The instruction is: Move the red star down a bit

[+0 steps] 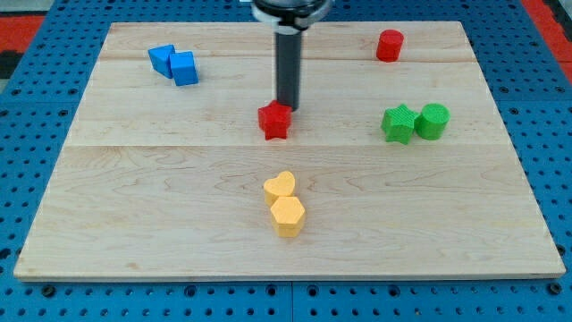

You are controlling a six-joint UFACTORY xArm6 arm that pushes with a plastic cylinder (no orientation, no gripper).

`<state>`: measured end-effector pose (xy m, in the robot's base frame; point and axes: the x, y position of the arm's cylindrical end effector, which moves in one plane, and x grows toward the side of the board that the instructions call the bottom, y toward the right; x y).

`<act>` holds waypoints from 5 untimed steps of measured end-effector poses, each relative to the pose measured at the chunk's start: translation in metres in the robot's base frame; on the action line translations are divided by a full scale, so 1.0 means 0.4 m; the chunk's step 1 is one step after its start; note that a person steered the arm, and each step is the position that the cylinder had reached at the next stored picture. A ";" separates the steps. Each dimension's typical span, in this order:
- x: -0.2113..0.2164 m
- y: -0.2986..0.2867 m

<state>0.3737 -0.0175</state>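
The red star (275,121) lies near the middle of the wooden board (161,188). My tip (287,107) stands right behind it, at the star's top right edge, touching or nearly touching it. The dark rod rises from there to the view's top.
Two blue blocks (174,63) sit together at the top left. A red cylinder (389,45) is at the top right. A green star (399,123) and a green cylinder (433,121) touch at the right. A yellow heart (281,187) and a yellow hexagon (288,216) sit below the red star.
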 end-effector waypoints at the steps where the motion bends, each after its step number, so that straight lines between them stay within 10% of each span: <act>1: 0.036 -0.088; 3: 0.216 -0.119; 5: 0.169 -0.146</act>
<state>0.4413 -0.0759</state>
